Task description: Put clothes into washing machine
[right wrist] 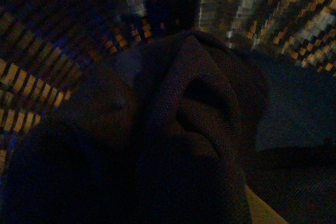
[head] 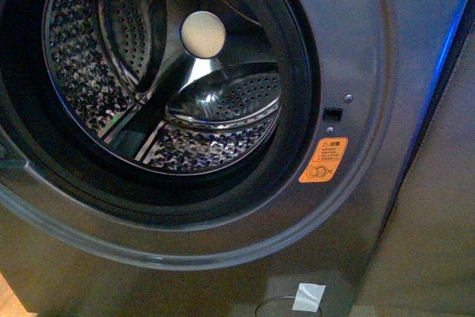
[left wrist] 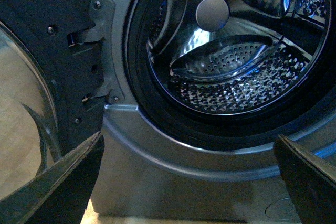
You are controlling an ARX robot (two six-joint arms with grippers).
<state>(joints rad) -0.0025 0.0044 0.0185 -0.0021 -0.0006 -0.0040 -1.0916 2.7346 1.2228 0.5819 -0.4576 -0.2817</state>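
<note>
Dark navy clothes (right wrist: pixel 194 129) bunch right against the right wrist lens in dim light, with a blurred yellow-and-dark woven pattern (right wrist: pixel 31 87) behind them; whether the right gripper has hold of them I cannot tell. Left gripper (left wrist: pixel 189 136) is spread wide, nothing between its fingers (left wrist: pixel 68 182), near the washing machine (head: pixel 356 50). Its door (left wrist: pixel 73 77) hangs open on the left, orange sticker (head: pixel 323 161) right of the porthole, perforated drum (head: pixel 208 146) farther in
</note>
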